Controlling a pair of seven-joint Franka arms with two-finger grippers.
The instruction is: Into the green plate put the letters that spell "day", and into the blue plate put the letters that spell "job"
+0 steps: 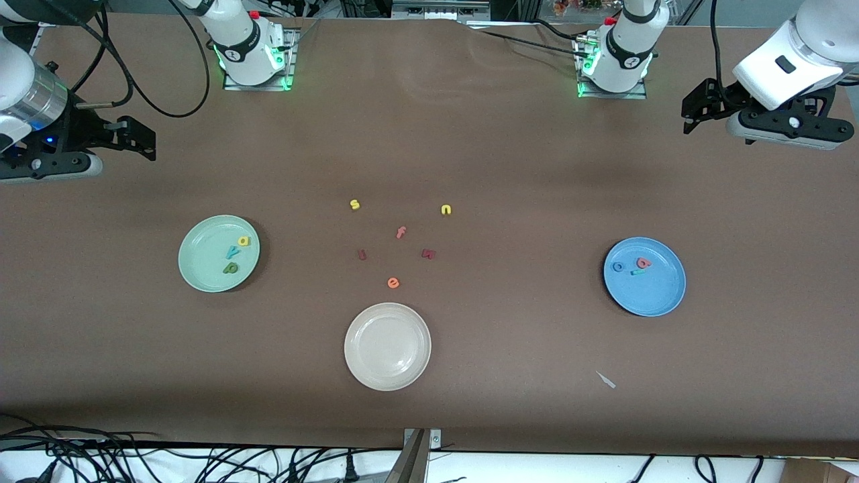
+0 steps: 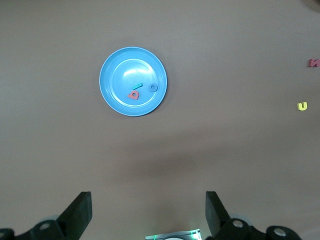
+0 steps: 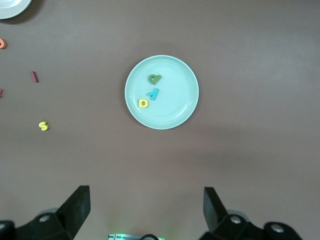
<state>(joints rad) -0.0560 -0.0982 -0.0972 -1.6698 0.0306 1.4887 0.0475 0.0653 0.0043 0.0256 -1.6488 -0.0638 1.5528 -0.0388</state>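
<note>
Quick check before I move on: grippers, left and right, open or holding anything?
Left gripper: open, holding nothing, raised over bare table at its own end.
Right gripper: open, holding nothing, raised over bare table at its own end.

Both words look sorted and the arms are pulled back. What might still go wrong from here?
Little, I think.
1. Six spare letters, like the orange e, lie loose between the plates; a further pick might drop one into the green plate or blue plate.
2. The teal j in the blue plate is hard to make out, so a check may miss it.
3. The left gripper and right gripper hang open near the table's ends; cables trail close by.
</note>
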